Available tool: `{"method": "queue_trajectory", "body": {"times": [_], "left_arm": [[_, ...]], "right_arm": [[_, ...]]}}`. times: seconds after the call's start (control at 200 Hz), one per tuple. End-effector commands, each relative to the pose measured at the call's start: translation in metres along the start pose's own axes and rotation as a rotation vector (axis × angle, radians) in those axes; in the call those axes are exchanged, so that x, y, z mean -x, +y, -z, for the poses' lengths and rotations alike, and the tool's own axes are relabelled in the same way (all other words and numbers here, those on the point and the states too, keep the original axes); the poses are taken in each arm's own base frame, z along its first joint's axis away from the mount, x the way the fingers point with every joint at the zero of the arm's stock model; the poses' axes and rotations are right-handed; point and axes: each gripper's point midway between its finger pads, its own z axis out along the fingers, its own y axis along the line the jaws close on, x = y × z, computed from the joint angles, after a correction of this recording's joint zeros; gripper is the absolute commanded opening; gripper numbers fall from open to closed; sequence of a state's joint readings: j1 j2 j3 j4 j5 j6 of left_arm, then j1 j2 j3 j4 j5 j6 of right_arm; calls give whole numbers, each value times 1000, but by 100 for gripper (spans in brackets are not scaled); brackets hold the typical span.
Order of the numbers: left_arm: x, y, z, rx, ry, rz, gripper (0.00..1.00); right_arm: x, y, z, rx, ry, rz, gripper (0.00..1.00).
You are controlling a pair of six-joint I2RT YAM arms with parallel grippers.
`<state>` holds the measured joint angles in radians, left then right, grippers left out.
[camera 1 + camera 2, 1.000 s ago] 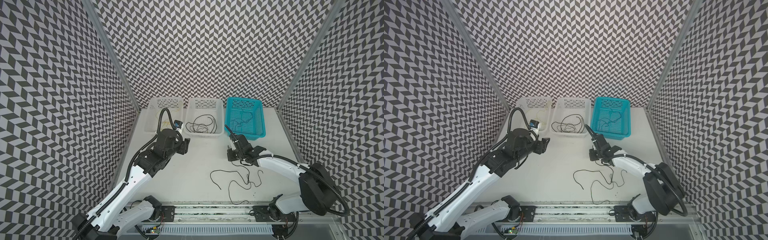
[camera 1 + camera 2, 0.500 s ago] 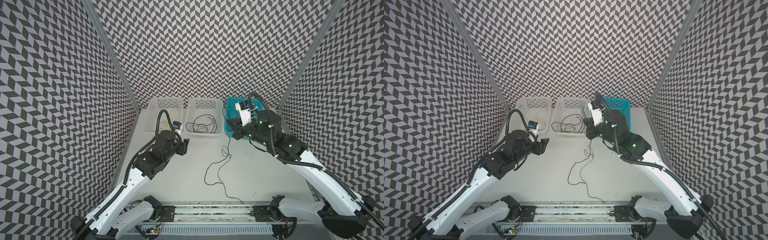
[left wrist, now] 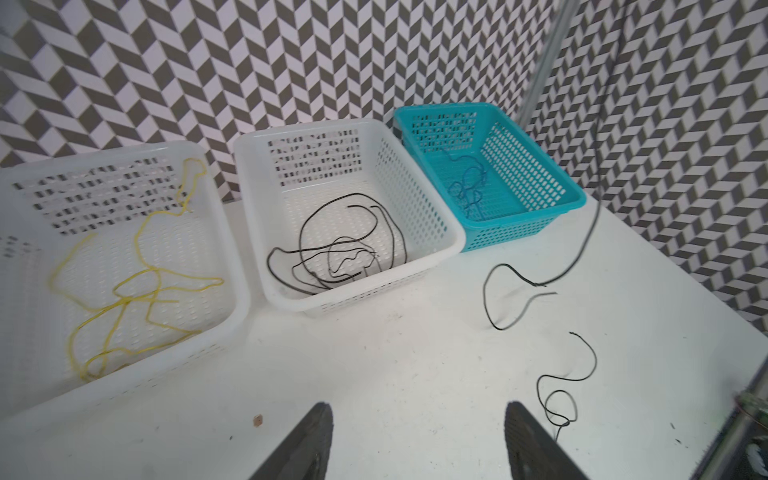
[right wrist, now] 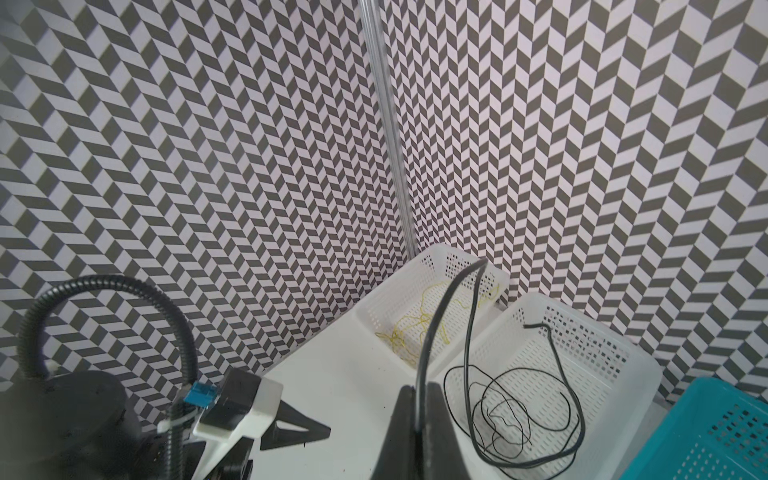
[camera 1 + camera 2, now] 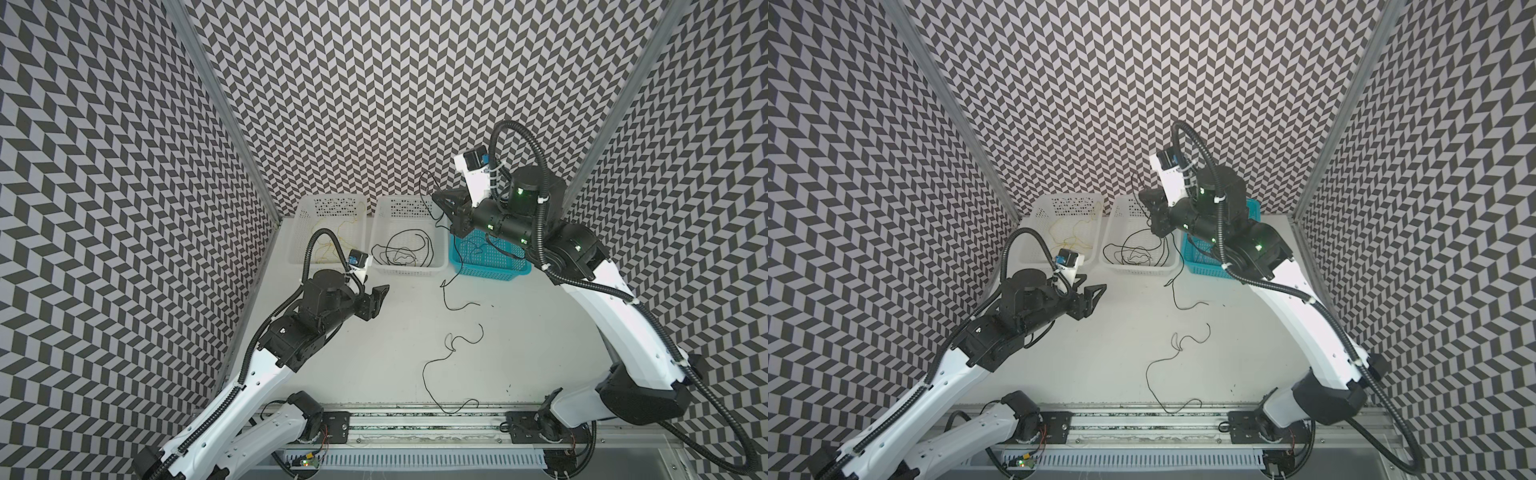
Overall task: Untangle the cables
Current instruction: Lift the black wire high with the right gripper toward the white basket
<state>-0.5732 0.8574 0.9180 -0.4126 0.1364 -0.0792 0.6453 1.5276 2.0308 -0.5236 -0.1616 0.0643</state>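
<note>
My right gripper is raised high by the near corner of the middle basket, shut on a thin black cable. That cable hangs down and its tail curls on the table. A second black cable lies loose on the table, apart from it, reaching the front edge. My left gripper hovers open and empty over the table in front of the left basket.
Three baskets line the back wall. A white one holds yellow cables. The middle white one holds black cables. A blue one holds blue cables. Patterned walls close in on three sides.
The right arm rose from the table and swung back toward the baskets with one black cable, drawing it off the other, which stayed down. The left arm barely moved.
</note>
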Motion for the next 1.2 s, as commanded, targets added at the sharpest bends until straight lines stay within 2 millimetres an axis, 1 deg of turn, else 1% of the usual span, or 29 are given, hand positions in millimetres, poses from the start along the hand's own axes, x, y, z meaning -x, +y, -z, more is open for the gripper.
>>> {"method": "queue_trajectory", "body": {"times": [0.0,0.15,0.27,0.391,0.451,0.561,0.636,0.711,0.831,0.926,1.047,1.152,1.192], "left_arm": [[4,-10,0,-50,-25,-25,67],[1,4,-2,34,-8,-28,67],[-1,8,-3,53,0,-32,67],[0,13,0,85,-12,-41,67],[-1,16,0,100,-11,-44,67],[-1,18,0,110,-9,-45,67],[-2,18,0,115,-6,-47,67],[-3,20,-1,122,-6,-49,67],[-5,21,-3,126,1,-50,67],[-7,22,-5,133,10,-53,67],[-8,23,-6,136,15,-56,66],[-8,24,-6,140,12,-59,66],[-7,24,-5,142,12,-61,66]], "right_arm": [[37,11,3,37,-90,88,0],[69,5,-10,3,-161,163,0],[99,-2,-14,-6,-248,167,0],[127,-9,-13,9,-373,135,0],[137,-17,-14,2,-429,125,0],[142,-41,-28,34,-484,58,0],[134,-67,-47,34,-498,4,0],[123,-85,-66,32,-506,2,0],[95,-114,-98,-2,-484,12,0],[72,-139,-117,-26,-447,-7,0],[38,-160,-138,-34,-372,-52,0],[15,-167,-152,-38,-315,-63,0],[3,-171,-156,-49,-276,-81,0]]}}
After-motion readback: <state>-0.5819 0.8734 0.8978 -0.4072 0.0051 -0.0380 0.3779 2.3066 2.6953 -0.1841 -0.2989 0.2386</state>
